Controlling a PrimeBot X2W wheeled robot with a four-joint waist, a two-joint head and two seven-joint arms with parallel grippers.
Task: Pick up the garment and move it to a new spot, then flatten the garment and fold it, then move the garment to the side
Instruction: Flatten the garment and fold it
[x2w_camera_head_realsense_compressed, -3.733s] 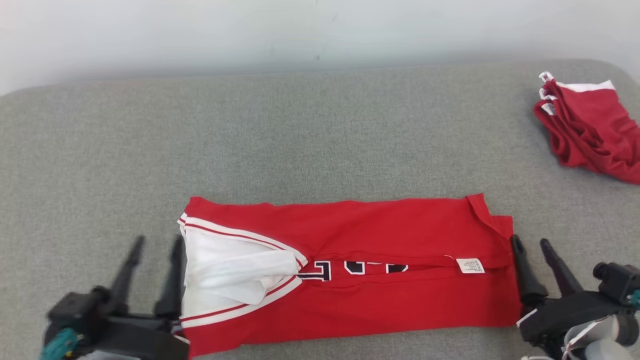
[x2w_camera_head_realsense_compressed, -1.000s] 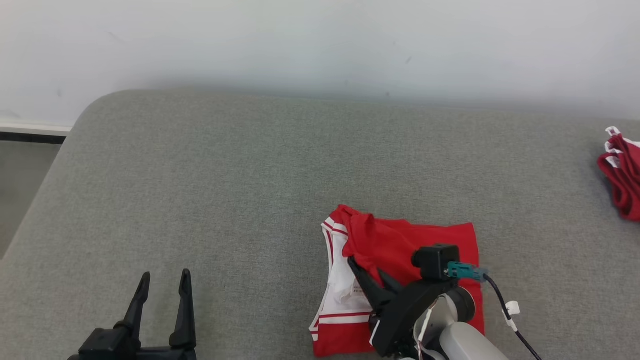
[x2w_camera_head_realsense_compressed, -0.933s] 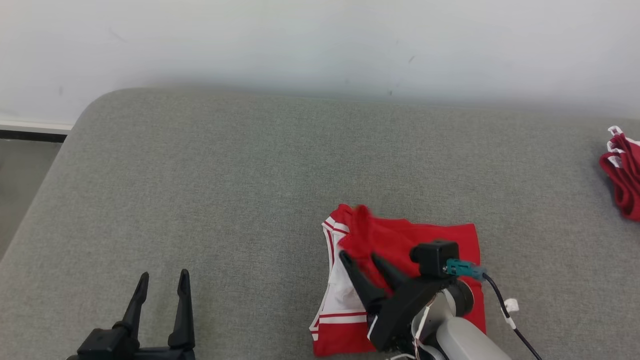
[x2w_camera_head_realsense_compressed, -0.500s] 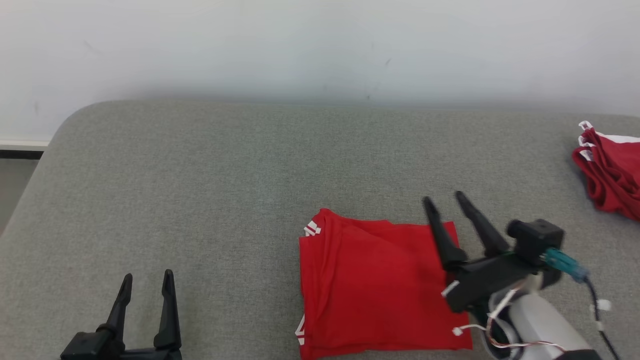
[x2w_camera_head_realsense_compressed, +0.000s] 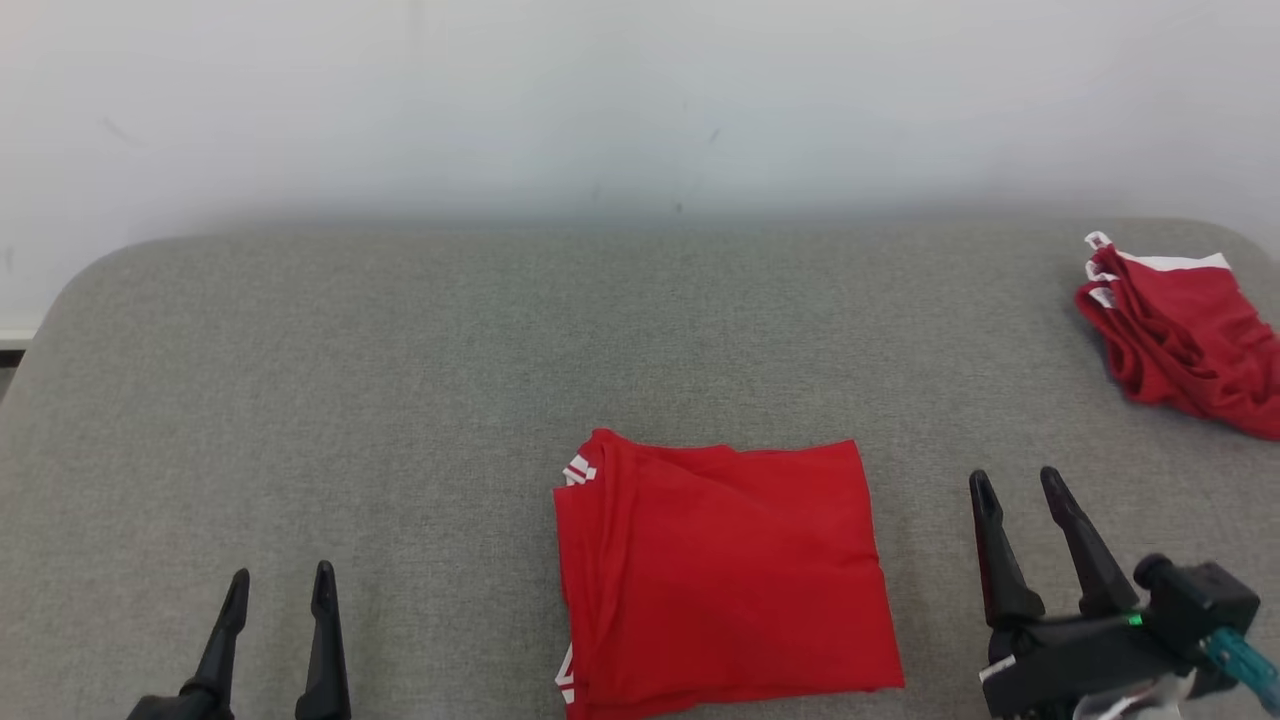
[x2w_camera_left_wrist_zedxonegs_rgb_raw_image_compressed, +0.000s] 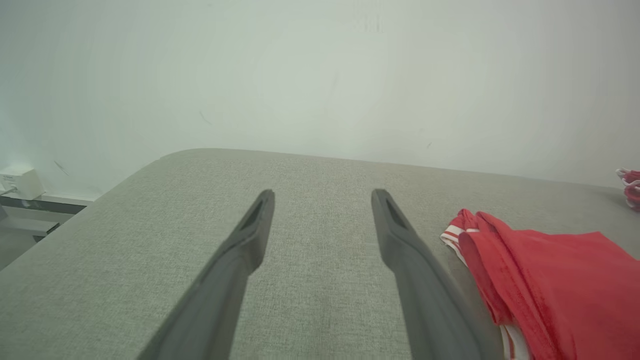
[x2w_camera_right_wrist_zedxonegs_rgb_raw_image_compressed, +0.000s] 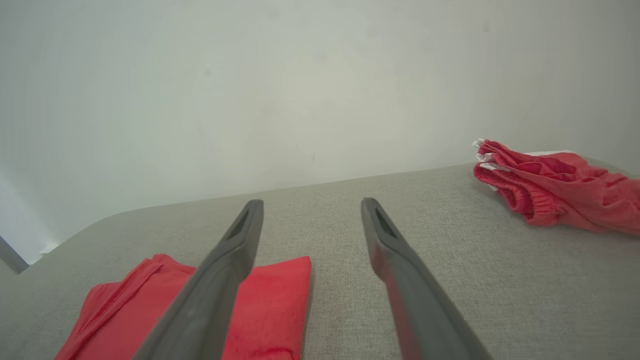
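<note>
the garment lies folded square at the front middle of the worktop. left pincer and right pincer stand wide and empty, clear of it, likely so the fold sits undisturbed before the move aside, perhaps toward the red pile far right.

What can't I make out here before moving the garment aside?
Garment inner layers: head view, hidden under the top fold.
Garment's near left corner: head view, cut by the bottom edge.
Part of the garment: right wrist view, behind a finger.
Red pile: head view, cut by the right edge; what it is, unclear.
Left gripper body: head view, cut by the bottom edge.
</note>
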